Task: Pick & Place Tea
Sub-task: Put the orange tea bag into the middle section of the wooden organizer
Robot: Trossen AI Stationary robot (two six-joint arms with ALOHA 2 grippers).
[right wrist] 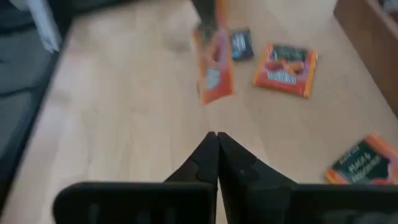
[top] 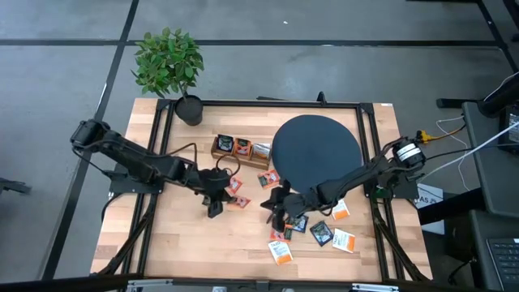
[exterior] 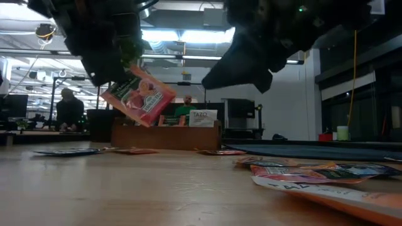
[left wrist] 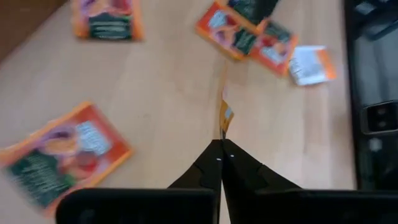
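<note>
Tea sachets lie scattered over the wooden table, most of them in a loose cluster toward five o'clock from the table's middle, just below the big black disc. Three white-and-orange ones sit at the outer edge of that cluster, and a few red-orange ones lie nearer the centre. More packets stand in the wooden tray at about twelve o'clock, touching the disc's left rim.

The left gripper is above the table's middle, its fingers pressed tight together on one red-orange sachet. In the low view this packet hangs tilted, clear of the tabletop. In the left wrist view it shows edge-on as a thin orange strip rising from the closed fingertips.

The right gripper is just right of centre, at the near edge of the cluster. Its fingers are shut with nothing between them, as the right wrist view shows, and the low view shows it raised off the wood.

A potted plant stands at the table's eleven o'clock corner. In the room beyond, two people sit at desks.
</note>
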